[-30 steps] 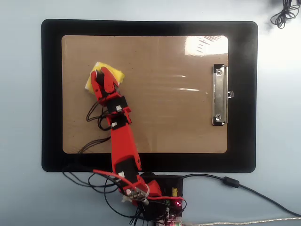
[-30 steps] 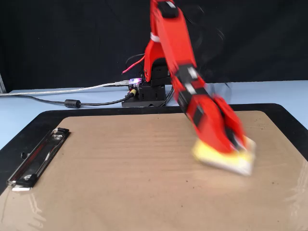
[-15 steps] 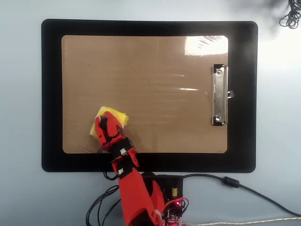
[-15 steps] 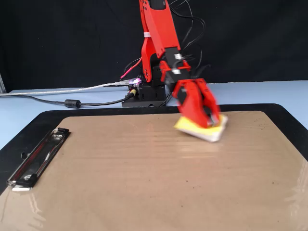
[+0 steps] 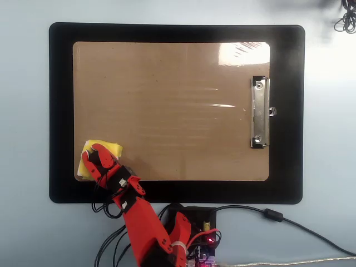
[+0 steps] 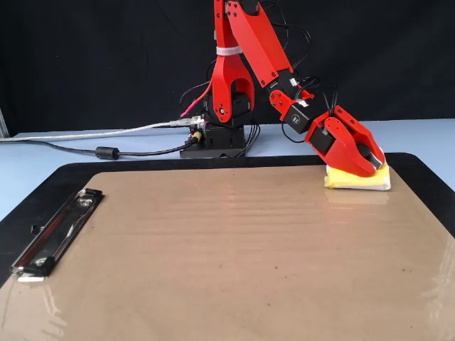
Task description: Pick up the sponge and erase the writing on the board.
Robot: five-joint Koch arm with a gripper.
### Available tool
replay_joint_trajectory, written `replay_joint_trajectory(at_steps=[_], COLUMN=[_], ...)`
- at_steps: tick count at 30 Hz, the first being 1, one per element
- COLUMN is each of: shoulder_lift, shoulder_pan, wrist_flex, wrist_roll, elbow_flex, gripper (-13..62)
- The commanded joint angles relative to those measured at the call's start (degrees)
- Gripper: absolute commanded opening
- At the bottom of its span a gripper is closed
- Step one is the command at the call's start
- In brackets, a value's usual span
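The yellow sponge point(image 5: 109, 149) point(image 6: 357, 179) lies flat on the brown board point(image 5: 178, 105) point(image 6: 213, 263), at its lower left corner in the overhead view and its far right corner in the fixed view. My red gripper point(image 5: 95, 157) point(image 6: 364, 160) is shut on the sponge from above and presses it onto the board. The black knob is hidden between the jaws. No writing shows on the board; its surface looks bare and glossy. A silver clip point(image 5: 259, 112) point(image 6: 57, 232) sits at the board's other end.
A black mat point(image 5: 61, 111) point(image 6: 426, 170) lies under the board. The arm's base with its circuit board and cables point(image 5: 192, 233) point(image 6: 213, 135) stands just off the mat's edge. A coiled cable point(image 5: 346, 19) lies at the top right of the overhead view.
The gripper has dragged the sponge from the board's left middle toward the arm's base and then sideways to the corner. The arm has folded back.
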Motion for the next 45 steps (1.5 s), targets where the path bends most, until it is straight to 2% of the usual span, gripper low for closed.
replay_joint_trajectory(at_steps=[1, 2, 3, 5, 7, 17, 24, 33, 36, 37, 39, 41, 42, 45], shoulder_lift=[-1.05, -2.20, -2.81, -3.87, -4.48, -3.78, 0.35, 8.70, 10.55, 14.15, 21.09, 26.81, 29.36, 30.59], shoulder_pan=[-0.18, -0.26, -0.35, -0.79, -1.14, -1.58, -1.58, -0.79, 11.07, 19.60, 29.36, 34.80, 38.94, 61.26], wrist_flex=[-1.67, -1.76, -1.85, -2.11, -2.29, -2.55, -2.64, -2.72, -2.37, -1.05, 9.05, 29.18, 43.24, 84.90], wrist_roll=[-1.14, -1.23, -1.23, -1.05, -1.05, -1.67, -2.55, -10.11, -9.32, -8.44, -4.22, 4.83, 12.74, 39.99], elbow_flex=[-1.32, -2.11, -2.55, -4.13, -4.83, -6.94, -7.29, -8.44, -8.26, -7.82, -3.52, -5.01, -9.23, -26.89], gripper=[-7.5, -4.3, 2.6, 21.4, 29.4, 33.6, 33.9, 33.7, 33.3, 32.7, 29.9, 29.1, 29.2, 29.4])
